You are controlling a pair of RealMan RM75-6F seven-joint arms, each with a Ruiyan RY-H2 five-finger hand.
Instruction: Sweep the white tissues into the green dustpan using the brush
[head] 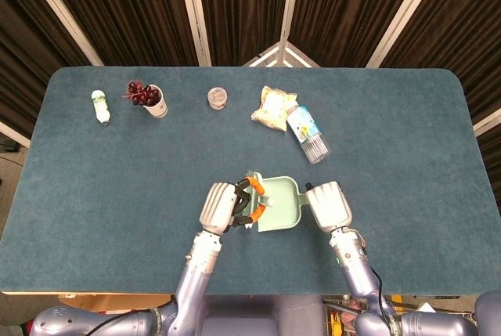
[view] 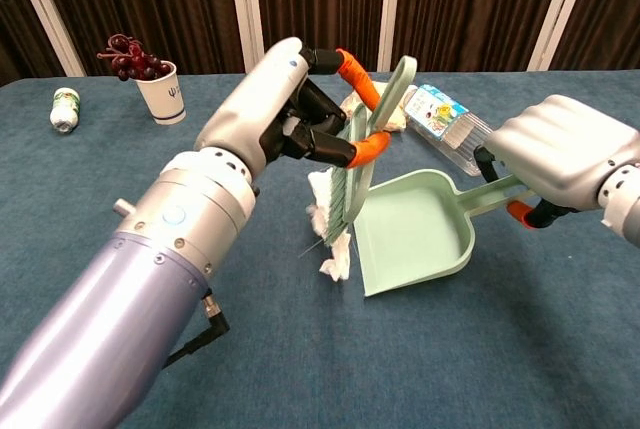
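Note:
My left hand [view: 268, 111] grips the green brush [view: 348, 194] by its handle, bristles pointing down at the table. White tissue [view: 334, 254] lies crumpled under the bristles, right against the open front lip of the green dustpan [view: 418, 237]. Part of the tissue clings to the bristles. My right hand [view: 566, 159] holds the dustpan by its handle and tilts the pan's mouth toward the brush. In the head view the left hand [head: 220, 207], dustpan [head: 282, 204] and right hand [head: 327, 206] sit side by side near the table's front edge.
Along the far side stand a small white bottle [head: 100, 106], a paper cup with dark grapes [head: 153, 100], a small jar [head: 218, 99], a snack bag [head: 273, 107] and a lying water bottle [head: 308, 134]. Blue cloth covers the table [head: 407, 164].

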